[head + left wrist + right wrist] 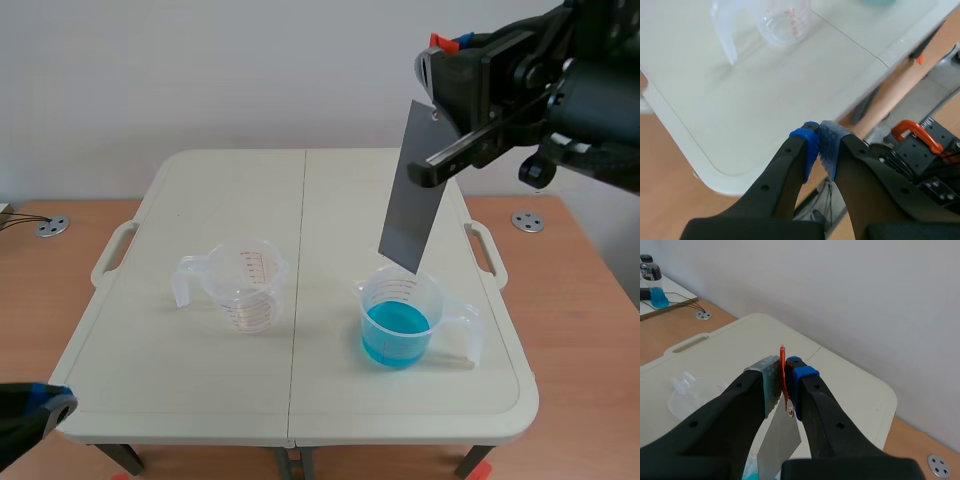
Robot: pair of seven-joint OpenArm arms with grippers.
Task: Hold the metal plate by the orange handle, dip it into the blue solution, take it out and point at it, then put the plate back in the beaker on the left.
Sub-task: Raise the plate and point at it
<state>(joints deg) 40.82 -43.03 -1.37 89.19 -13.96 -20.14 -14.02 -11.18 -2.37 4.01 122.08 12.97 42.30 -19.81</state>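
Above the blue solution, at its twelve o'clock, my right gripper clamps the orange handle, the metal plate hanging clear; dipped or not, I cannot tell; pointing and returning it to the nine-o'clock beaker remain; my left gripper is closed, empty

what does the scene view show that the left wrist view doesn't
In the scene view but not the left wrist view: the metal plate hanging tilted from the right gripper, its lower end just above the beaker of blue solution. Only the left wrist view: the left gripper's pads pressed together on nothing, and an orange-red lever on black hardware past the table edge. Both: the empty clear beaker and the white folding table.
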